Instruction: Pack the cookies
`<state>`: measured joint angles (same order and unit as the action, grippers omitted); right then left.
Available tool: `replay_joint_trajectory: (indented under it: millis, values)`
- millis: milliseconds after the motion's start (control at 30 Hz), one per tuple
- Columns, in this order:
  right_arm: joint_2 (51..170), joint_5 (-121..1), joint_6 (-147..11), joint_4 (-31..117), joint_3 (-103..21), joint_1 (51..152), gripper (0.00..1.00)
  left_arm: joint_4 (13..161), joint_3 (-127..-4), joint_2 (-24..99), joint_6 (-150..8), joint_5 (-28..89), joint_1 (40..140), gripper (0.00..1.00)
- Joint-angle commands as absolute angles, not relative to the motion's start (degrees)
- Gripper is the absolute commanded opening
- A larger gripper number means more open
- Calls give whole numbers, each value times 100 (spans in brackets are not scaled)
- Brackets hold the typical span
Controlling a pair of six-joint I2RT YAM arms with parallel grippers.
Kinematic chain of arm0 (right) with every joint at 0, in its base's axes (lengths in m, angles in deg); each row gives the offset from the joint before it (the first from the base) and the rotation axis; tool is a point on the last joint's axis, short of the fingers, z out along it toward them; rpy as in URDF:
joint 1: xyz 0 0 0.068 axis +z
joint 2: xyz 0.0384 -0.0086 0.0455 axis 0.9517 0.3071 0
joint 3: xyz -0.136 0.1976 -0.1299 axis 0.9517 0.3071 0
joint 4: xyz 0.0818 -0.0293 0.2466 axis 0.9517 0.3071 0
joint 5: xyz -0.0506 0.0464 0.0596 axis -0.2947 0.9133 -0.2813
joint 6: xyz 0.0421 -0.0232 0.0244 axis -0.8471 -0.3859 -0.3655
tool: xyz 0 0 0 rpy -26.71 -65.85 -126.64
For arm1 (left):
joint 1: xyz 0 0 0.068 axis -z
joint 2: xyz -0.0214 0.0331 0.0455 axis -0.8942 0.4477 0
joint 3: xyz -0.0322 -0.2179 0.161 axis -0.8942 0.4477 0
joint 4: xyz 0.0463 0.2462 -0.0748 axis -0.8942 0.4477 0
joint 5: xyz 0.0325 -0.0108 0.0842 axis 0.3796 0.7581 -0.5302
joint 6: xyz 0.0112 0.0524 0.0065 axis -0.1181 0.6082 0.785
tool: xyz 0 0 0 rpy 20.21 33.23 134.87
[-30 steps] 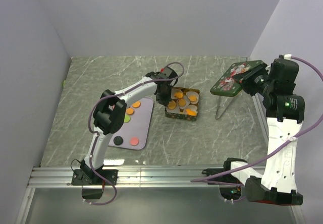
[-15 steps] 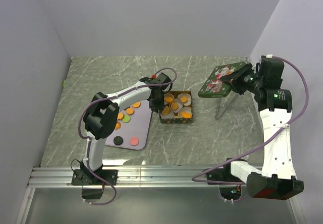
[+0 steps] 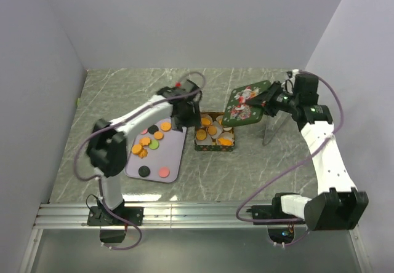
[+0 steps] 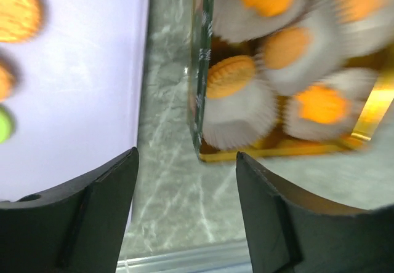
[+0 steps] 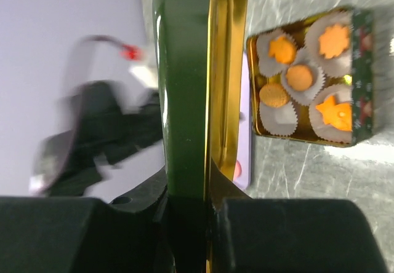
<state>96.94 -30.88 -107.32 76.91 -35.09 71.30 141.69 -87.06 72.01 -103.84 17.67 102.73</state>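
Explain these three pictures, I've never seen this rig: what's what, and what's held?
Two robot arms stand at a table's near edge. The top view looks down from behind them; the other two come from cameras on each wrist. On the marble table lie a lavender tray with loose cookies and an open tin of cookies in paper cups. The left gripper is open, empty, over the gap between tray and tin. The right gripper is shut on the tin's green lid.

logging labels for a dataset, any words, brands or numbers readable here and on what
No text can be read.
The green lid carries a red and white printed picture, too small to show any lettering.
The tin wall has a blurred pattern, nothing legible.
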Motion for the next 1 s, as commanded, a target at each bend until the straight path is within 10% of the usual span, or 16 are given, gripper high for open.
replay_joint_trajectory:
  millis: [0, 500, 967]
  values:
    - [9926, -2455, -10488, 6747, -3411, 7439, 0, 13831, -8277, 5922, -10429, 2034, 9568, 72]
    - [10884, -2464, -11004, 4778, -2620, 8468, 0, 8128, -4697, 4521, -11431, 6060, 8142, 85]
    - [11613, -2244, -11919, 3099, -1934, 8829, 0, 7596, -4608, 5497, -11318, 6641, 8186, 84]
